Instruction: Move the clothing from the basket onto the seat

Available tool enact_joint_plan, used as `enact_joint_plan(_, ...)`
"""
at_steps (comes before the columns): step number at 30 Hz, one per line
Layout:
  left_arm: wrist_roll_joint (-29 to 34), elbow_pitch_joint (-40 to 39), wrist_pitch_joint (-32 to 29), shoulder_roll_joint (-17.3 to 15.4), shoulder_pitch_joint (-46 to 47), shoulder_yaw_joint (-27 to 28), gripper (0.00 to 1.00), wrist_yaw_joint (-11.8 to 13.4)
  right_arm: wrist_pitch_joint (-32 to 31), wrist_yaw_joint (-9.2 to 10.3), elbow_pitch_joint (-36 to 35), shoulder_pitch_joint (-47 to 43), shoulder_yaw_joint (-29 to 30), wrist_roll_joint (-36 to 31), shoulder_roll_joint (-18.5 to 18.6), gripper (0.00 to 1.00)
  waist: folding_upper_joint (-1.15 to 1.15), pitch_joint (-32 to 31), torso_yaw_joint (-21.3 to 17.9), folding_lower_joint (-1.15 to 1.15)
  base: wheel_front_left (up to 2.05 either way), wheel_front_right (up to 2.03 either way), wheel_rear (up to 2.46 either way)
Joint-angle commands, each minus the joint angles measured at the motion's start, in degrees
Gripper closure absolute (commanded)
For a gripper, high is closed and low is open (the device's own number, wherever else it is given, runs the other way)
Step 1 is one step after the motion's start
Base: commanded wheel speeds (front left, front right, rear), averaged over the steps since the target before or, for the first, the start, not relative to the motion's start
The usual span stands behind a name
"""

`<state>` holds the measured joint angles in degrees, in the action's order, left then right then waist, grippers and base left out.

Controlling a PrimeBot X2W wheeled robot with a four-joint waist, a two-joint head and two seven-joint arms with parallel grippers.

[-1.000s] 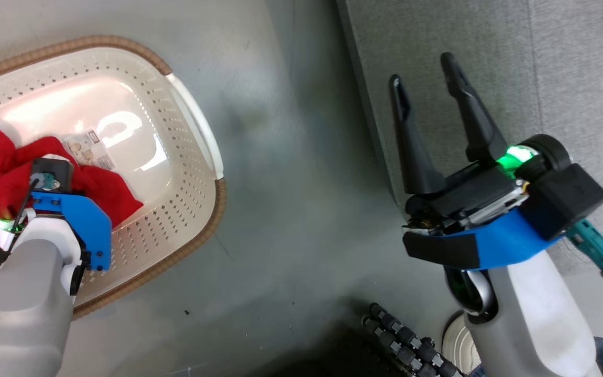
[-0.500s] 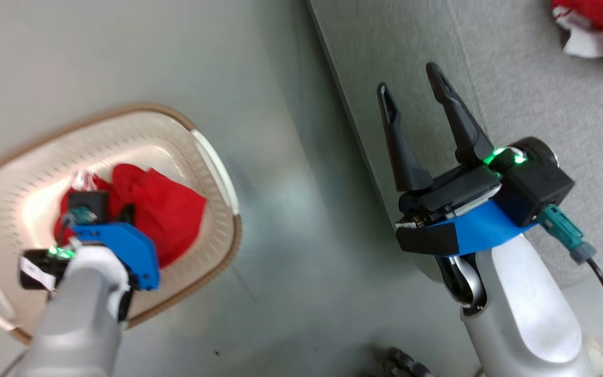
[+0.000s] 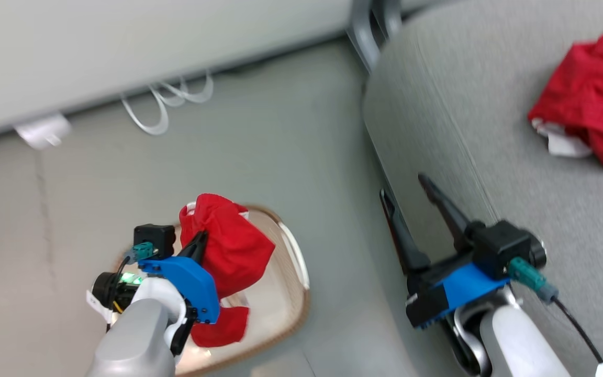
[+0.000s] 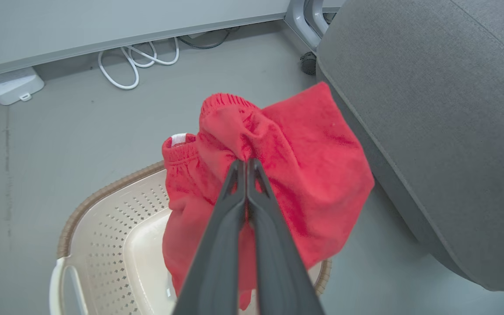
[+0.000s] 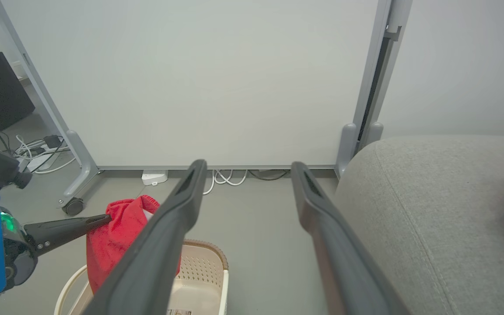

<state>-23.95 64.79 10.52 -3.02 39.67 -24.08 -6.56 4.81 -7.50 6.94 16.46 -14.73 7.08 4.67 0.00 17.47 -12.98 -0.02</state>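
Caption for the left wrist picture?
Shut left gripper holds bright red fabric garment over cream perforated basket beside grey upholstered seat.

No legible writing anywhere

A small white tag (image 3: 97, 309) hung on the left arm (image 3: 134, 335) beside its green light, but the head view was too blurred for any mark on it to be read. A sliver of a printed sticker (image 5: 178, 312) showed on the floor of the basket (image 5: 199, 267) at the very bottom edge of the right wrist view. It was cut off and too small to make out. A white patch (image 4: 178, 139) sat at the gathered hem of the clothing (image 4: 304, 175) and showed no lettering.
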Motion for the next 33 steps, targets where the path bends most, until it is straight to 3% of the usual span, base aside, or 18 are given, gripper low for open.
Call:
enact_joint_plan(1, -1.18, -1.28, 0.07, 0.08, -1.51, -1.33, 1.00, -0.37, -0.84, 0.02, -0.27, -2.41, -0.12, 0.45, 0.40, 0.00, 0.00, -10.59, 7.00, 0.02, 0.00, 0.00, 0.00)
enact_joint_plan(8, -8.57, -10.65, -2.65, 0.02, -0.24, -10.04, 1.00, -0.63, -3.33, 0.02, -0.77, -7.47, -0.89, 1.65, 0.05, 0.00, 0.00, -16.83, 10.63, 0.02, 0.00, 0.00, 0.00)
enact_joint_plan(19, -16.69, -19.86, -4.59, 0.05, 7.14, -19.73, 1.00, 2.88, -4.24, 0.02, -0.69, -8.95, -2.15, 2.28, -0.70, 0.00, 0.00, -19.21, 12.93, 0.02, 0.00, 0.00, 0.00)
enact_joint_plan(26, -20.72, -21.27, -4.17, 0.05, 10.68, -24.39, 1.00, 4.93, -3.97, 0.02, -0.11, -9.05, -2.93, 2.51, -1.02, 0.00, 0.00, -19.26, 13.16, 0.02, 0.00, 0.00, 0.00)
enact_joint_plan(33, -24.15, -20.12, -3.01, 0.06, 11.58, -28.62, 1.00, 5.46, -3.82, 0.02, 0.92, -8.97, -2.99, 2.80, -1.17, 0.00, 0.00, -19.46, 13.05, 0.02, 0.00, 0.00, 0.00)
